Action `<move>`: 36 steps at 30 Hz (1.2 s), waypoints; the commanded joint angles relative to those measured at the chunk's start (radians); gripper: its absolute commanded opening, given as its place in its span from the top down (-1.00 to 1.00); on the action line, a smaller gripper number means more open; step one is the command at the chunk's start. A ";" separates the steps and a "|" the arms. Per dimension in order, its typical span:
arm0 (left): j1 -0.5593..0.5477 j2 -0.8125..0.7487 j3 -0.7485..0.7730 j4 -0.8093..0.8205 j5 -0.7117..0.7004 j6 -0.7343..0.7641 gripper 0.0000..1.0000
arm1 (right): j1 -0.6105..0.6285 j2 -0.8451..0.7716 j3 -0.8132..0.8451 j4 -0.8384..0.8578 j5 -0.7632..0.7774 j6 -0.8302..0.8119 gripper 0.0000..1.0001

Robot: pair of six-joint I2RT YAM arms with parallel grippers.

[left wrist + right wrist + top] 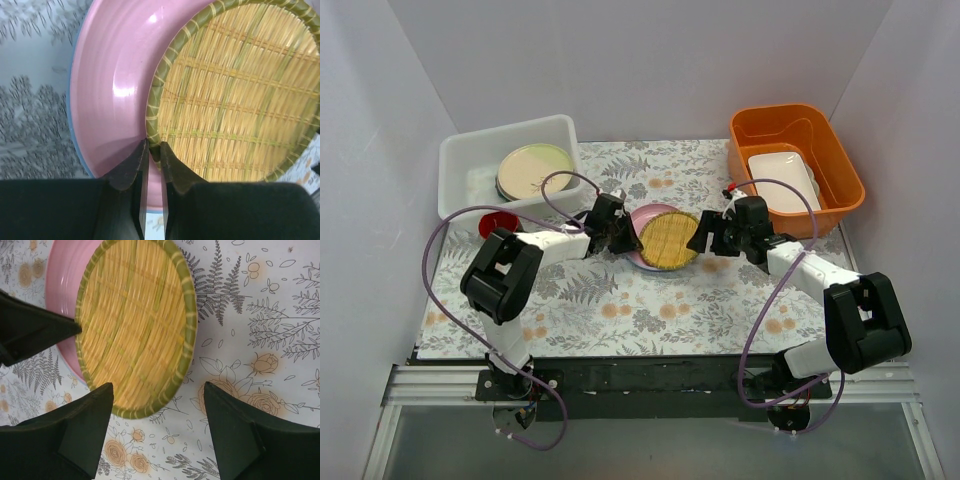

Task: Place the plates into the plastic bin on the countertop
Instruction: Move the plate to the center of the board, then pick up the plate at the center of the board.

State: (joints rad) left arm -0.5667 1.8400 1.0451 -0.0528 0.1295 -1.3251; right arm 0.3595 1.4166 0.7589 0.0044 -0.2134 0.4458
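Fern-print countertop [620,300], top view: plastic bin [460,165] far left holds a pale yellow plate [535,170]; woven-bamboo plate [668,240] lies centre, on a pink plate [642,222].
Left wrist: left gripper [154,150] clenched on the woven rim.
Right wrist: right gripper [157,387] spread wide, straddling that plate's edge.

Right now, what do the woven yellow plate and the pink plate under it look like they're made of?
The woven plate looks like split bamboo or similar plant strips: matte yellow, crisscross weave showing, rim wrapped in green binding. The pink plate is smooth and glossy with bright highlights and a blue outer edge; glazed ceramic probably, though hard plastic can't be ruled out.
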 commanded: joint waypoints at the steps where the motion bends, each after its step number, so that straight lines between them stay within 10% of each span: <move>1: -0.032 -0.074 -0.088 -0.147 0.012 0.040 1.00 | -0.005 -0.013 -0.020 0.080 -0.021 0.031 -0.55; 12: -0.038 -0.111 -0.112 -0.130 0.025 0.027 1.00 | -0.005 0.001 -0.035 0.098 -0.058 0.041 0.00; 22: -0.038 -0.117 -0.160 -0.041 0.062 -0.009 0.84 | -0.016 -0.005 -0.062 0.152 -0.118 0.056 0.95; 29: -0.036 -0.223 -0.192 -0.022 0.021 -0.025 -0.09 | -0.057 -0.048 -0.105 0.206 -0.185 0.088 0.97; 36: -0.036 -0.318 -0.214 -0.016 -0.021 -0.034 -0.14 | -0.103 -0.110 -0.136 0.238 -0.241 0.114 0.97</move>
State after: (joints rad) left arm -0.6048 1.5990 0.8421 -0.0593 0.1589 -1.3647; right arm 0.2790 1.3659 0.6361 0.1745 -0.3969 0.5510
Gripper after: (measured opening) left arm 0.568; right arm 0.058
